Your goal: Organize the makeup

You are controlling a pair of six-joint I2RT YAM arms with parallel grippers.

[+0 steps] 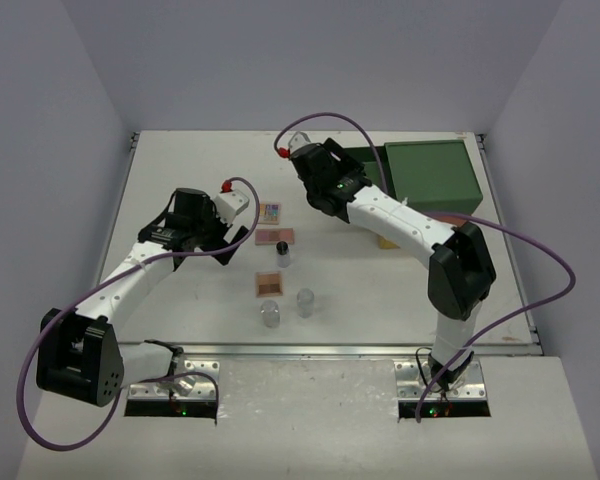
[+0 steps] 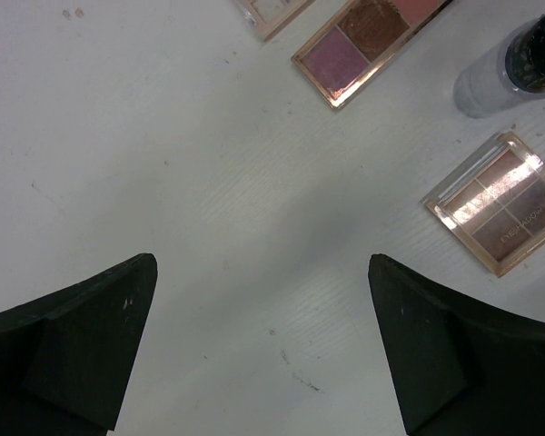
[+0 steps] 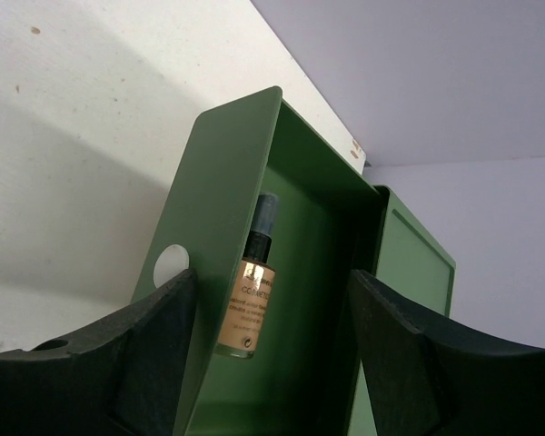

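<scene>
Nearest, lower centre of top view: two clear jars (image 1: 270,314), likely light, slick, fragile; grip across the body. Beyond, brown palette (image 2: 504,200), black-capped bottle (image 2: 518,68), pink palette (image 2: 372,36), right side of left wrist view; palettes thin, stiff, take by opposite edges. Left gripper (image 2: 262,263) spread, empty. Farthest: right gripper (image 3: 271,272) spread, empty, facing green drawer (image 3: 227,182); only its wrist view shows the brown bottle (image 3: 248,295) inside

i see three flat palettes mid-table: multicoloured palette (image 1: 270,211) farthest, pink-brown palette (image 1: 275,237) next, brown palette (image 1: 269,284) nearest. black-capped bottle (image 1: 282,254) stands between the last two. left clear jar (image 1: 270,314) and right clear jar (image 1: 305,302) sit nearer. tan bottle (image 3: 252,291) rests inside green drawer (image 3: 227,182).
</scene>
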